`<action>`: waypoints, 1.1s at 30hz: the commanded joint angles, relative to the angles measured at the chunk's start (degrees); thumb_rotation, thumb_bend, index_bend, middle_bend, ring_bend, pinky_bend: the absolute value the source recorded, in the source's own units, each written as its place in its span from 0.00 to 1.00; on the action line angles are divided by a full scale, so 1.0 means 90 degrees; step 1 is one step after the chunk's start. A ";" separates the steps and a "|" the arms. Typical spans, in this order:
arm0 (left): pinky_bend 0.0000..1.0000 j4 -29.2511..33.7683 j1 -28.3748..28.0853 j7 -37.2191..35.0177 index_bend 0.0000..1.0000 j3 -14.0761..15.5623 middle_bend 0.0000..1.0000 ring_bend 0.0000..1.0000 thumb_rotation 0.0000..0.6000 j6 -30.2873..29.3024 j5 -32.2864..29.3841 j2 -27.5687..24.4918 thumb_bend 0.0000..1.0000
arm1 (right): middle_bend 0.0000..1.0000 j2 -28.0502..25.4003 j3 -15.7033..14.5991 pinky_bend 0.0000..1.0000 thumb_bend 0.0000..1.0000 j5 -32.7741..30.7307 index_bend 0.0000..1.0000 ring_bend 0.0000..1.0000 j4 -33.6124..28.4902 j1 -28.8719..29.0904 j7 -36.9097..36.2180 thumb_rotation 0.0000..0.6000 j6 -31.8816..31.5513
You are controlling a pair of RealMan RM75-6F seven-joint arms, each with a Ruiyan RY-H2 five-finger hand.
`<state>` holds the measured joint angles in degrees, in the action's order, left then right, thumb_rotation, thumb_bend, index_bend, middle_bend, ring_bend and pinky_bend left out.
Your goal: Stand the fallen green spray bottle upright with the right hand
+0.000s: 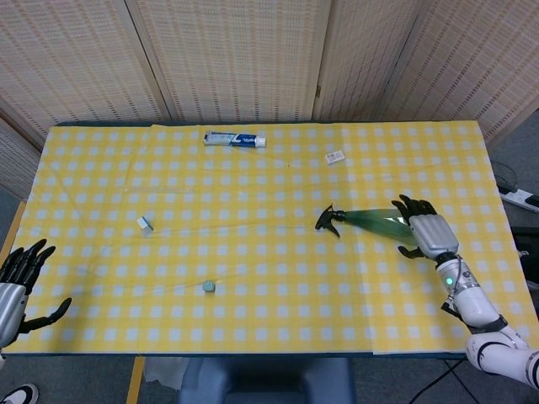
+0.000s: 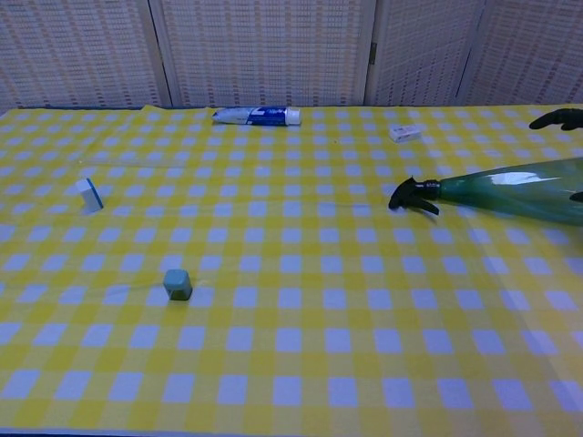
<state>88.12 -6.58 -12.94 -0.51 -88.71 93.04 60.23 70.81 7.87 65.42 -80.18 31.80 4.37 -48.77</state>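
Observation:
The green spray bottle [image 1: 375,220] [image 2: 510,187] lies on its side on the yellow checked cloth at the right. Its black nozzle [image 1: 328,220] points left. My right hand [image 1: 428,231] is at the bottle's base end with its fingers spread around it. In the chest view one dark fingertip [image 2: 556,118] stands well clear above the bottle, and another shows at the frame's right edge against the bottle's side. The hand does not look closed on the bottle. My left hand [image 1: 21,282] hangs open over the table's near left corner.
A toothpaste tube [image 1: 234,139] [image 2: 257,115] lies at the back. A small white box [image 1: 335,156] [image 2: 404,132] sits behind the bottle. A white-and-blue block [image 1: 145,224] [image 2: 88,194] and a grey-green cube [image 1: 208,287] [image 2: 178,283] sit on the left half.

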 commanded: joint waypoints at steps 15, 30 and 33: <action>0.00 -0.0205 0.0148 -0.0794 0.00 0.0090 0.05 0.11 0.75 -0.0486 0.0337 -0.0162 0.35 | 0.05 0.1817 0.0072 0.00 0.31 -0.4650 0.00 0.03 0.0830 0.2147 0.4111 1.00 0.0216; 0.00 -0.0315 0.0232 -0.0927 0.00 0.0051 0.05 0.11 0.75 -0.0640 0.0256 -0.0158 0.35 | 0.49 0.2908 0.0142 0.34 0.31 -0.3798 0.49 0.43 0.2347 0.2175 0.3502 1.00 -0.0270; 0.00 -0.0295 0.0220 -0.0858 0.00 0.0050 0.05 0.11 0.75 -0.0604 0.0253 -0.0147 0.35 | 0.54 0.2810 0.0249 0.42 0.31 -0.3188 0.55 0.48 0.2257 0.2027 0.2990 1.00 -0.0564</action>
<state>85.40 -4.57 -20.77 -0.06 -94.22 95.33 58.88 96.19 9.18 31.87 -59.89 51.48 35.56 -50.93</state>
